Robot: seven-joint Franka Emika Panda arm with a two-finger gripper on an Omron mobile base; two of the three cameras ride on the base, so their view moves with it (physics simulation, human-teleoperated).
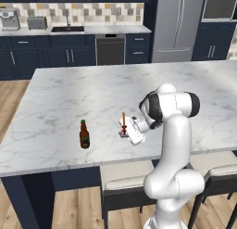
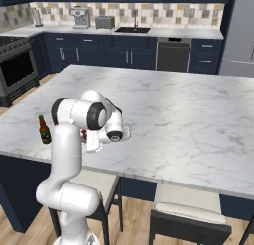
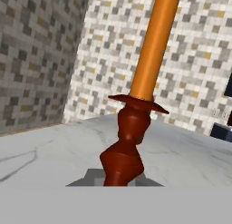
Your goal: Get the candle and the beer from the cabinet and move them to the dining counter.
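The dining counter (image 1: 92,91) (image 2: 178,105) is a long white marble island. Near its front edge my gripper (image 1: 126,133) (image 2: 89,140) is shut on the candle (image 1: 123,121) (image 3: 152,55), low on its dark red holder (image 3: 127,146). The candle stands upright, with its base at the counter top. In the right base view my arm hides all of the candle except a red bit (image 2: 84,135). The beer (image 1: 84,135) (image 2: 44,130), a brown bottle with a green cap, stands upright on the counter to the candle's left, apart from the gripper. The cabinet is out of view.
Pale stools (image 1: 125,181) (image 2: 188,214) are tucked under the counter's near edge. Behind the island run navy base cabinets with a sink (image 1: 67,28), a dishwasher (image 1: 110,49) and a fridge (image 1: 178,24). A range (image 2: 17,65) stands at the far left.
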